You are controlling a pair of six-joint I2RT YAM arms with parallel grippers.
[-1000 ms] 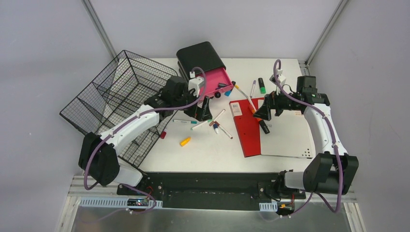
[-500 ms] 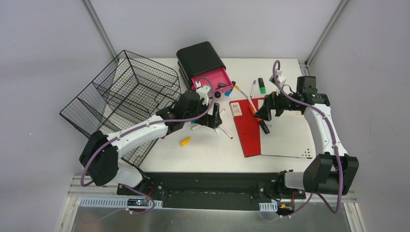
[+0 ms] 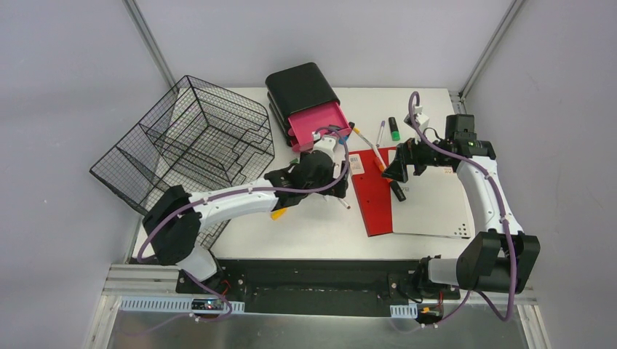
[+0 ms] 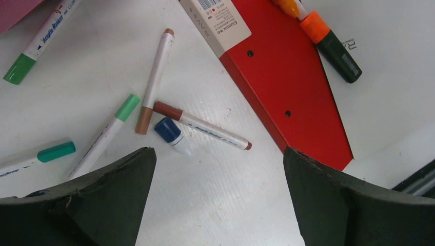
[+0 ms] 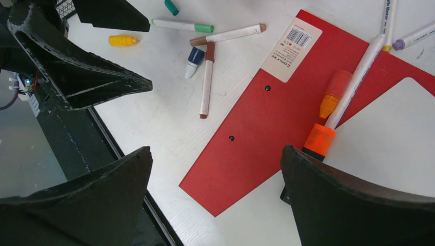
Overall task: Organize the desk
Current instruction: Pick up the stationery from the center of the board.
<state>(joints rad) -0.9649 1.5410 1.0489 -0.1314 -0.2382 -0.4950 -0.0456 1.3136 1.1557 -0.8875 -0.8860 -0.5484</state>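
The desk (image 3: 320,233) is a white tabletop strewn with markers. My left gripper (image 3: 336,183) hangs open over bare desk (image 4: 220,205), just short of a brown-capped marker (image 4: 200,124), a loose blue cap (image 4: 172,134) and green-capped markers (image 4: 102,136). It holds nothing. My right gripper (image 3: 399,169) is open and empty above the red cover (image 5: 256,133) of a red-and-white notebook (image 3: 436,207). An orange highlighter (image 5: 320,141) and a white pen (image 5: 359,77) lie on the notebook beside its right finger.
A black wire basket (image 3: 189,153) lies tipped at the left. A black drawer unit (image 3: 302,83) at the back has its pink drawer (image 3: 320,120) pulled out. A green highlighter (image 3: 393,129), a purple pen (image 3: 380,133) and a yellow cap (image 3: 279,213) lie loose.
My left arm has swung right, from beside the basket and drawer across the scattered markers toward the notebook. The right arm has not moved.
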